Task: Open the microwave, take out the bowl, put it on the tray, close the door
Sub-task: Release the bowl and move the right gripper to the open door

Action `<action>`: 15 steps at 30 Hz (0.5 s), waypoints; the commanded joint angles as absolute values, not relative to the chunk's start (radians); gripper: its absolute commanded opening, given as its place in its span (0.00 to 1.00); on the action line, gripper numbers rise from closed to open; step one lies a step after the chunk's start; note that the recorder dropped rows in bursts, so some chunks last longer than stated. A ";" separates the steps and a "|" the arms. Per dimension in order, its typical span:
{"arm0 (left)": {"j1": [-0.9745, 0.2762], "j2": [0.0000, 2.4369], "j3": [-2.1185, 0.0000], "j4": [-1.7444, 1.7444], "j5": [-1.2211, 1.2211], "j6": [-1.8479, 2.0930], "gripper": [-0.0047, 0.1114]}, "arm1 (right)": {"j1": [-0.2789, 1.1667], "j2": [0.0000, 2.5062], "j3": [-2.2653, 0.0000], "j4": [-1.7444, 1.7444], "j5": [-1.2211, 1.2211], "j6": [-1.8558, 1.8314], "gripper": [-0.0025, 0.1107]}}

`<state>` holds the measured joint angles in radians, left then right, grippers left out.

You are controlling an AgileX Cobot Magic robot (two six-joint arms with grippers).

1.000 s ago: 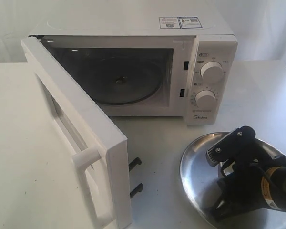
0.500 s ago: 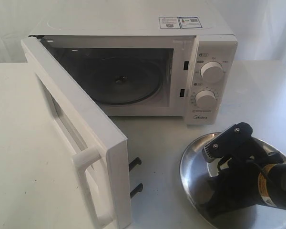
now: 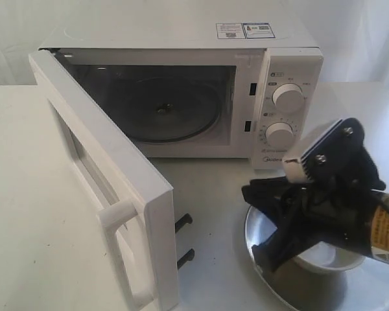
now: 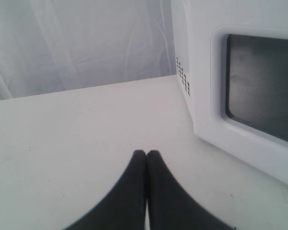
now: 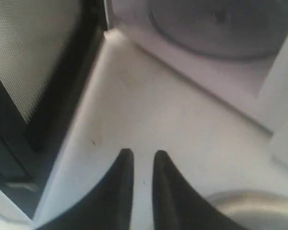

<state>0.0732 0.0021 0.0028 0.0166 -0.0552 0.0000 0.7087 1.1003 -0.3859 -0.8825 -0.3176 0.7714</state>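
Door (image 3: 104, 168) swung wide open, handle (image 3: 120, 214) toward cam. Microwave (image 3: 292, 71) at back of bench (image 3: 19, 227); cavity shows the turntable (image 3: 162, 110).

Bowl (image 3: 330, 258) sits upright in tray (image 3: 292, 285), front right of microwave. Partly hidden by R arm (image 3: 337, 214), only its rim and pale inside visible.

R gripper (image 5: 143, 155) is above tray's left edge, pointing at the bench btw tray and door. Fingers (image 5: 126, 165) slightly apart, narrow gap, nothing in it. Not touching bowl.

L gripper (image 4: 146, 154) not in ext view. Wrist cam shows it high over bare bench on the door's outer side, window (image 4: 264, 86) near, no contact. Fingers (image 4: 134, 191) pressed together, holding nothing.
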 commanded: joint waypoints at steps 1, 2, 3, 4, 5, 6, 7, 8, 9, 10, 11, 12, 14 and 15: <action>0.069 0.000 0.000 0.009 -0.059 0.000 0.04 | 0.709 0.988 -0.383 -0.962 -0.560 0.771 0.02; 0.069 0.000 0.000 0.009 -0.059 0.000 0.04 | 0.709 0.976 -0.383 -0.984 -0.644 0.781 0.02; 0.069 0.000 0.000 0.009 -0.059 0.000 0.04 | 0.709 0.969 -0.383 -0.992 -0.711 0.787 0.02; 0.069 0.000 0.000 0.009 -0.059 0.000 0.04 | 0.709 0.964 -0.383 -0.996 -0.777 0.789 0.02; 0.069 0.000 0.000 0.009 -0.059 0.000 0.04 | 0.709 0.960 -0.383 -0.996 -0.828 0.794 0.02; 0.069 0.000 0.000 0.009 -0.059 0.000 0.04 | 0.709 0.958 -0.383 -1.002 -0.864 0.806 0.02; 0.069 0.000 0.000 0.009 -0.059 0.000 0.04 | 0.709 0.958 -0.383 -1.021 -0.892 0.820 0.02; 0.069 0.000 0.000 0.009 -0.059 0.000 0.04 | 0.709 0.958 -0.383 -1.048 -0.923 0.822 0.02; 0.069 0.000 0.000 0.009 -0.059 0.000 0.04 | 0.709 0.958 -0.383 -1.082 -0.949 0.822 0.02; 0.069 0.000 0.000 0.009 -0.059 0.000 0.04 | 0.709 0.958 -0.385 -1.111 -0.986 0.822 0.02; 0.069 0.000 0.000 0.009 -0.059 0.000 0.04 | 0.709 0.958 -0.386 -1.130 -1.027 0.822 0.02; 0.069 0.000 0.000 0.009 -0.059 0.000 0.04 | 0.709 0.958 -0.389 -1.137 -1.062 0.822 0.02; 0.069 0.000 0.000 0.009 -0.059 0.000 0.04 | 0.709 0.958 -0.389 -1.137 -1.115 0.837 0.02; 0.069 0.000 0.000 0.009 -0.059 0.000 0.04 | 0.709 0.958 -0.389 -1.137 -1.112 0.848 0.02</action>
<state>0.0732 0.0021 0.0028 0.0166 -0.0552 0.0000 0.7087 0.9629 -0.3859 -1.1210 -1.0545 0.8215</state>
